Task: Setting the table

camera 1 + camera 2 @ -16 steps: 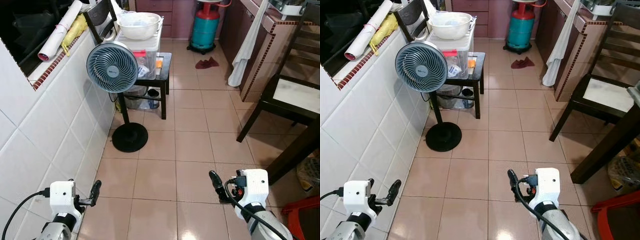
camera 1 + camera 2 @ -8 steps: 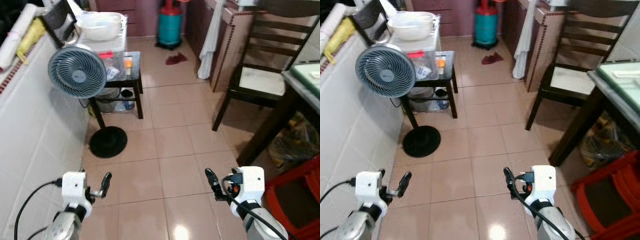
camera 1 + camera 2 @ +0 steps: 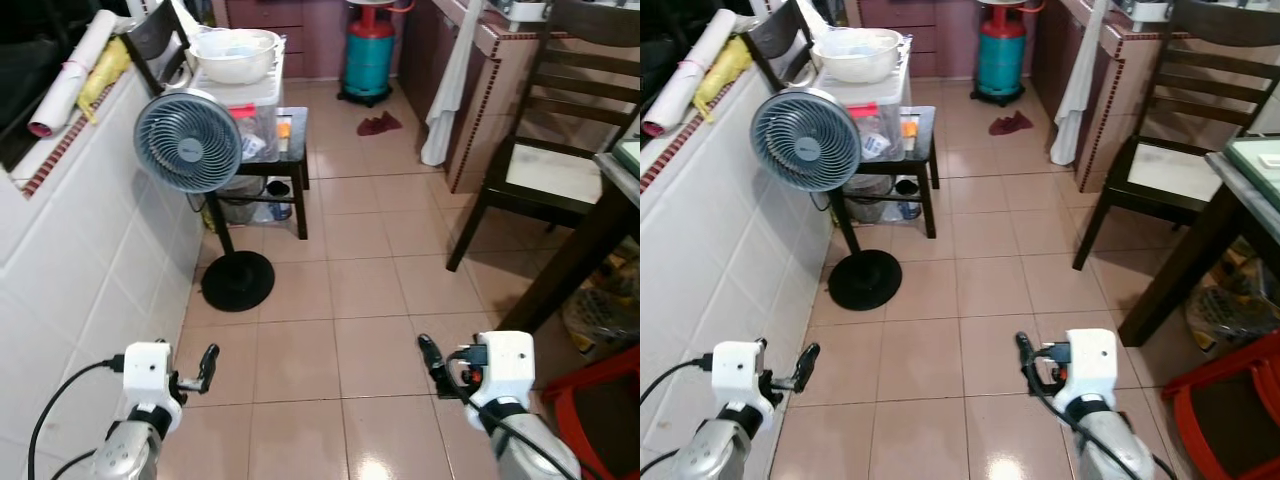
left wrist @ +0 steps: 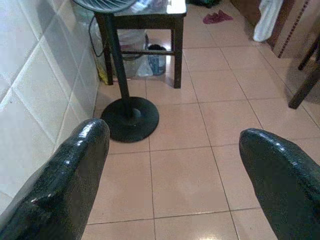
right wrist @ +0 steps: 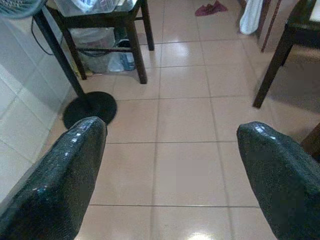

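The dining table (image 3: 1252, 160), dark wood with a glass top, juts in at the right edge with its leg (image 3: 568, 262) on the tiled floor. My left gripper (image 3: 207, 360) hangs low by the white tiled wall, open and empty. My right gripper (image 3: 428, 352) hangs low over the floor left of the table leg, open as well. In the left wrist view the two black fingers (image 4: 70, 175) stand wide apart over bare tiles, and in the right wrist view the fingers (image 5: 60, 170) are just as far apart with nothing between them.
A standing fan (image 3: 188, 142) and a black side table (image 3: 300, 120) with a plastic box and white bowl (image 3: 236, 52) stand ahead on the left. A gas cylinder (image 3: 369, 55), a red rag (image 3: 378, 124), a dark chair (image 3: 545, 170) and a red stool (image 3: 595, 410) are around.
The whole picture has swung back to the right since half a second ago, so the camera turned. Both grippers keep the same open pose.
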